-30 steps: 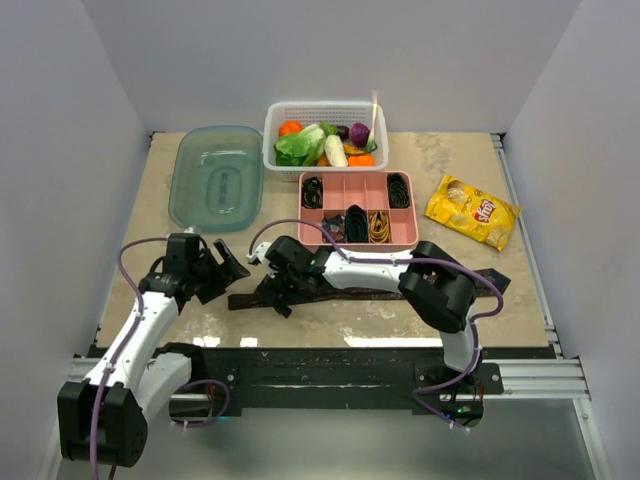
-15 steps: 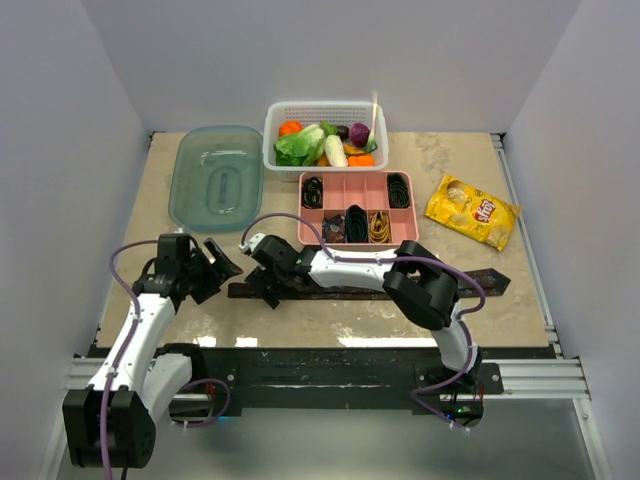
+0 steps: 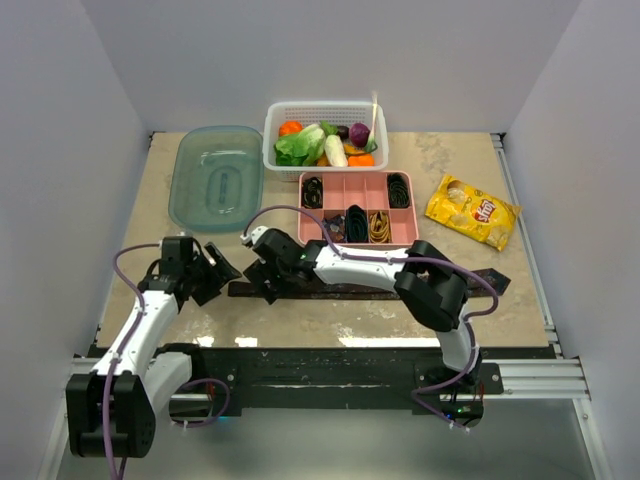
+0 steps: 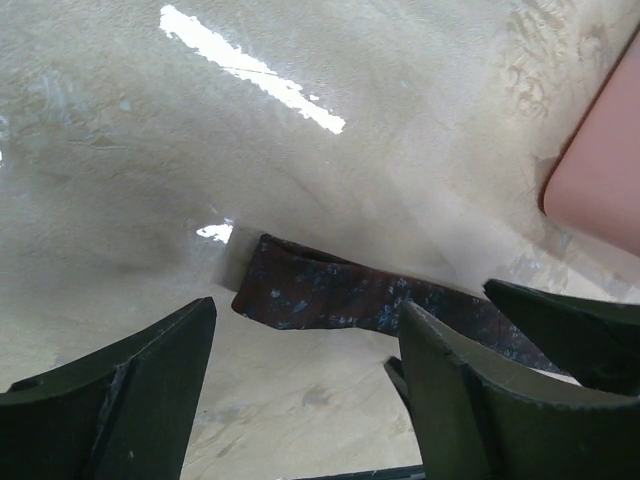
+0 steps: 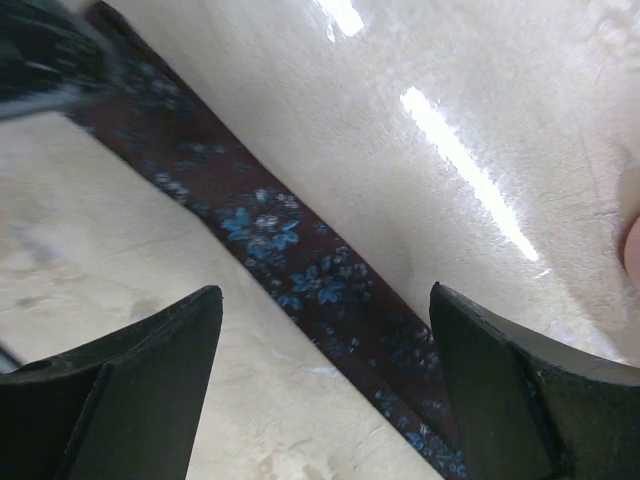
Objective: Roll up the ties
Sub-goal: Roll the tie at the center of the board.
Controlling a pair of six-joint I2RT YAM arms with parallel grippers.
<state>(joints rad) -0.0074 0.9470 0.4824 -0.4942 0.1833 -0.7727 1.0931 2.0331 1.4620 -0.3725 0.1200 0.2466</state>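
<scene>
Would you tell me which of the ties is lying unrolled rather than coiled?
The dark maroon tie, stretched flat across the table; the coiled ties all sit in the pink tray.

**Three cameras, one stretch of tie**

My overhead camera is fixed high at the near side of the table (image 3: 450,170), above and behind my two arms. It looks down and forward from well back, so it takes in the whole tabletop.

My left wrist camera rides low and close. It peers out between the fingers of my left gripper (image 4: 300,390) at the end of the tie (image 4: 320,295), and a corner of the pink tray (image 4: 600,170) shows at its right edge.

My right wrist camera sits closer still. It looks down between the fingers of my right gripper (image 5: 320,385) onto a flowered run of the same tie.

All three views share that tie on the pale tabletop, and the overhead view holds both grippers as well.
</scene>
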